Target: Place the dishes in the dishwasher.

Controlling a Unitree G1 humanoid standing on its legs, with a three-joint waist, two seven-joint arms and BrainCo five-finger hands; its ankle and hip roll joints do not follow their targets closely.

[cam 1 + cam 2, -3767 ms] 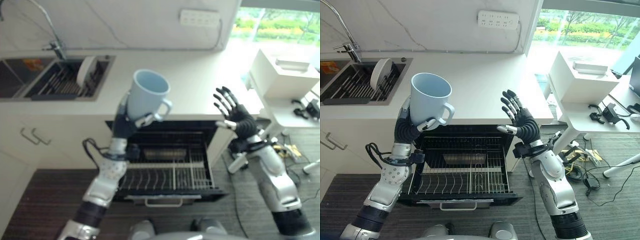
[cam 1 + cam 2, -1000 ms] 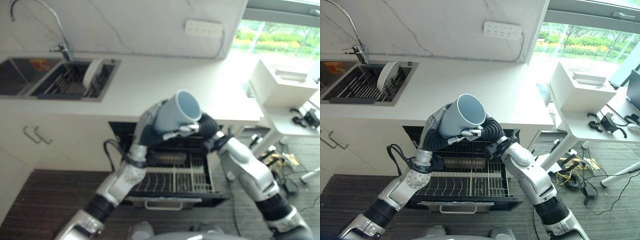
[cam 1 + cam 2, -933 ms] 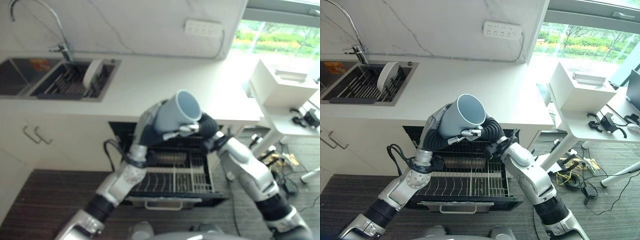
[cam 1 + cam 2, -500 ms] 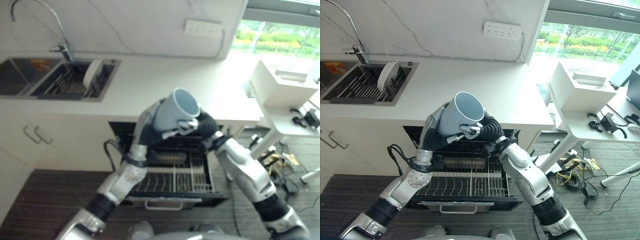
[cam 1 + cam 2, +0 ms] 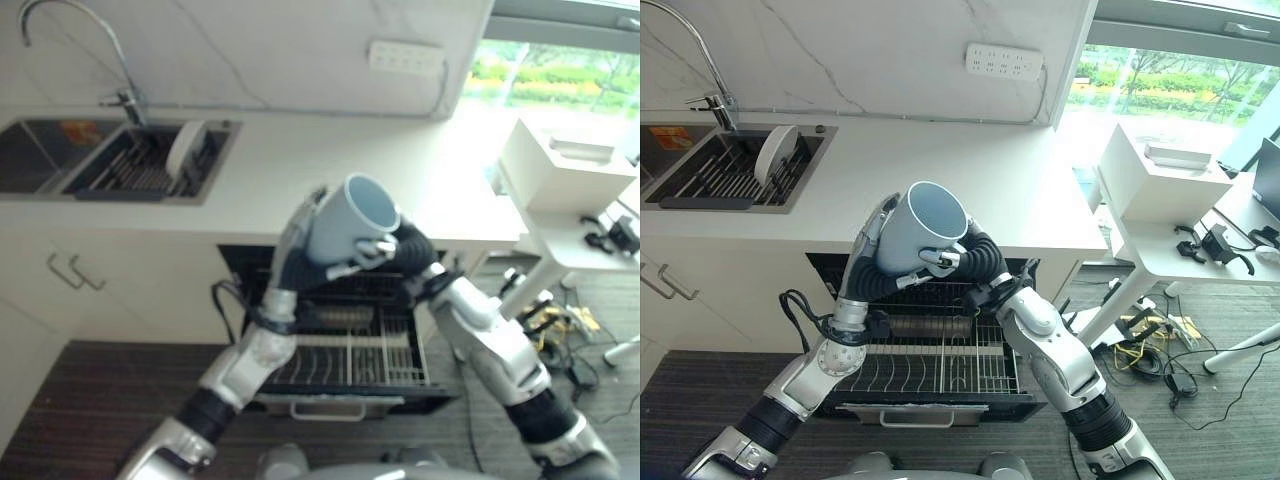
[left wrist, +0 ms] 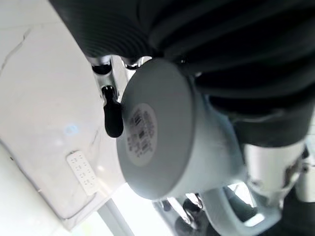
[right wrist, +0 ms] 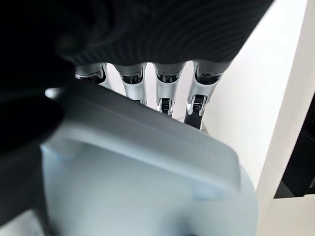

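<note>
Nearest, the dishwasher rack [image 5: 940, 365] stands pulled out below the kitchen counter, its wire tines bare of dishes as far as can be seen. Above the rack, a pale blue mug [image 5: 923, 241] is held in the air, tilted, its mouth facing up and away. The left robot hand [image 5: 878, 245] has its fingers curled round the mug's body, with the base visible past them in the left wrist view. The right robot hand [image 5: 975, 258] meets the mug at its handle [image 7: 147, 142]; whether those fingers grip the handle cannot be told. Farther back, a white plate [image 5: 767, 152] stands upright in the sink [image 5: 700, 185], beside the tap [image 5: 700, 70].
</note>
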